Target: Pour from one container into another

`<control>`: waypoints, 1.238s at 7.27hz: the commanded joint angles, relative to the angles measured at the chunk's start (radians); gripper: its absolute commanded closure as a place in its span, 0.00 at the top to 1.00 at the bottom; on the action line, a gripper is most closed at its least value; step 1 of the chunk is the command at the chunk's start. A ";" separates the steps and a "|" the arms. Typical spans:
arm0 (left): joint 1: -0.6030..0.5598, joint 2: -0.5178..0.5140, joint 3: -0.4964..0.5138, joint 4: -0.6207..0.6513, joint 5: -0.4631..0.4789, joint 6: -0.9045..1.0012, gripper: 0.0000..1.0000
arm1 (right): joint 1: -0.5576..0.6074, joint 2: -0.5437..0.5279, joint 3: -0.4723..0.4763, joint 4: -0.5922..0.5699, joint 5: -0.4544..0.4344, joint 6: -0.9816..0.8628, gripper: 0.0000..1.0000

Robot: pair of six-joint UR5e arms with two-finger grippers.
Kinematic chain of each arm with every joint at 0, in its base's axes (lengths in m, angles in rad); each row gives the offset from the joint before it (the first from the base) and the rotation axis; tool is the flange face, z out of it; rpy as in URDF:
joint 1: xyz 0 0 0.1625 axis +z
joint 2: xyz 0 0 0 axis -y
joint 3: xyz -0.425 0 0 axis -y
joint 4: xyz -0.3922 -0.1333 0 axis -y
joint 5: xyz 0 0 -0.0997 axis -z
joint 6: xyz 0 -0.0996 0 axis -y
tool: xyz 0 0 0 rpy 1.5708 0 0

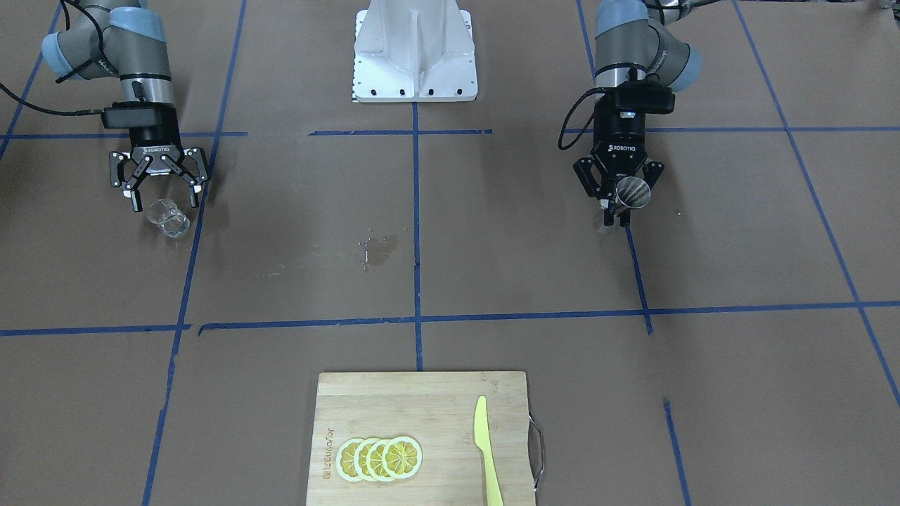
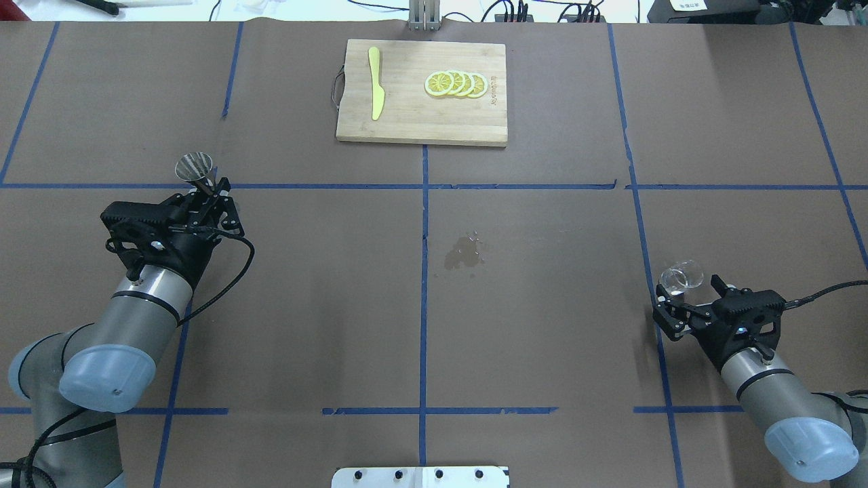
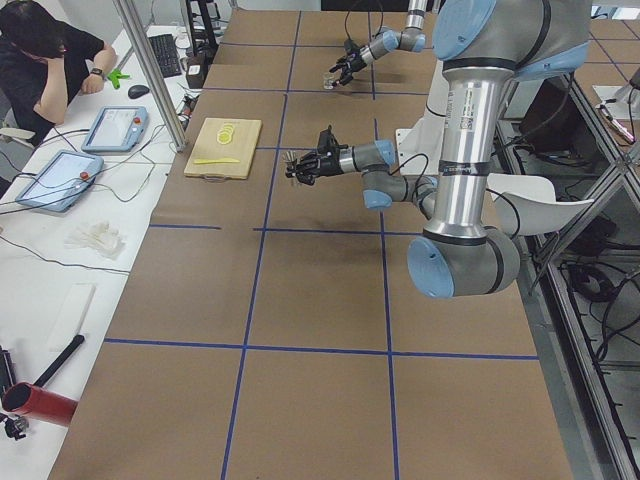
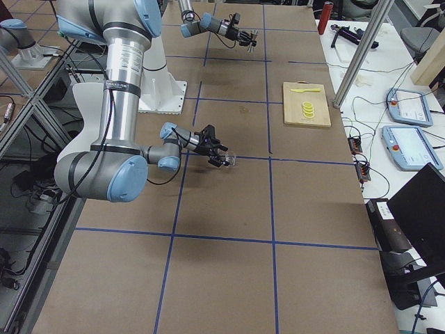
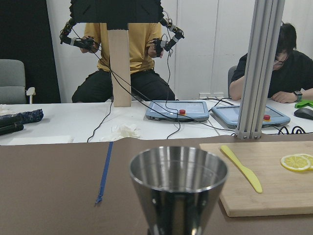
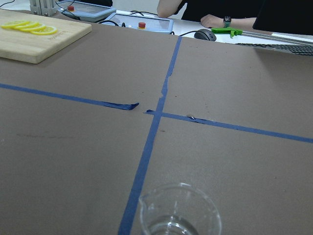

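Observation:
The steel jigger [image 2: 196, 167] stands upright in my left gripper [image 2: 207, 190], which is shut on its narrow waist; in the left wrist view the jigger's open top cone [image 5: 178, 182] fills the bottom centre. From the front, the jigger [image 1: 635, 192] sits between the fingers of the left gripper [image 1: 616, 213]. The clear glass cup [image 2: 678, 279] stands on the table with a little clear liquid in it. My right gripper [image 2: 688, 299] is open just behind the cup, its fingers spread to either side without touching it. The cup [image 6: 179, 211] shows low in the right wrist view.
A small wet spill [image 2: 465, 253] marks the paper near the table's middle. At the far edge lies a wooden cutting board [image 2: 407, 122] with a yellow knife [image 2: 376, 91] and lemon slices [image 2: 456, 84]. The robot's white base [image 1: 415, 53] sits at the near edge.

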 commanded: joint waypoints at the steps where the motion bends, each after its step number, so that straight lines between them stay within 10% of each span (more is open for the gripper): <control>1: -0.001 -0.001 0.020 -0.002 0.000 -0.002 0.00 | 0.001 0.022 -0.041 0.067 -0.016 -0.053 1.00; 9: -0.001 -0.001 0.024 -0.003 0.000 -0.002 0.00 | 0.048 0.091 -0.089 0.067 -0.010 -0.096 0.94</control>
